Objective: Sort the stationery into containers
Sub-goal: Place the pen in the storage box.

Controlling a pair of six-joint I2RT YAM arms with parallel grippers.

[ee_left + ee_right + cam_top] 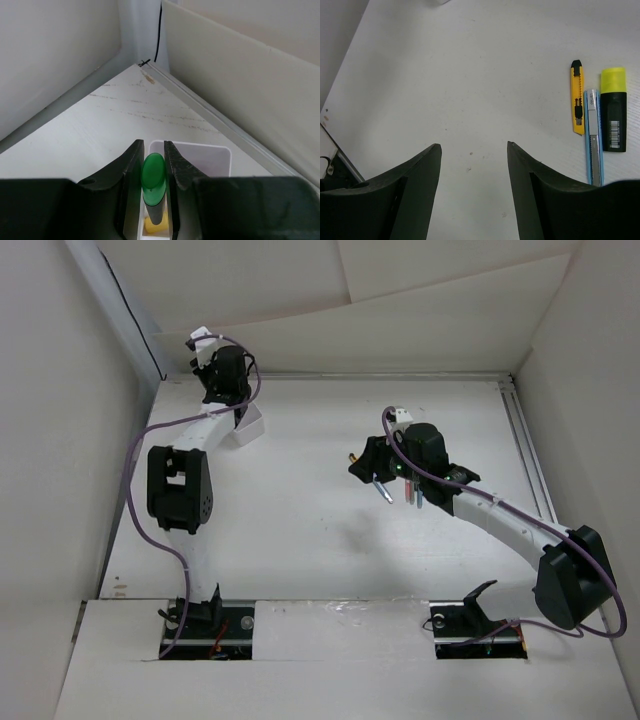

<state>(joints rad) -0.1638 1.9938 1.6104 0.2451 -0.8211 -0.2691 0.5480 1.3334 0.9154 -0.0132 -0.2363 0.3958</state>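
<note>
The white tray (220,152) stands near the far left corner and also shows in the top view (250,427). My left gripper (152,147) is shut on a green-capped marker (153,172) and holds it upright over a narrow compartment of the tray. A yellow item (151,226) lies in that compartment under the marker. In the top view the left gripper (236,405) sits right above the tray. My right gripper (474,145) is open and empty over bare table at mid-right, also seen from above (362,465). To its right lie a yellow utility knife (577,100), a blue utility knife (593,140) and a yellow highlighter (613,110).
White walls close in the table on the left, back and right. A metal rail (530,460) runs along the right edge. A black cable (159,30) hangs in the far left corner. Small coloured pens (386,490) lie beside the right wrist in the top view.
</note>
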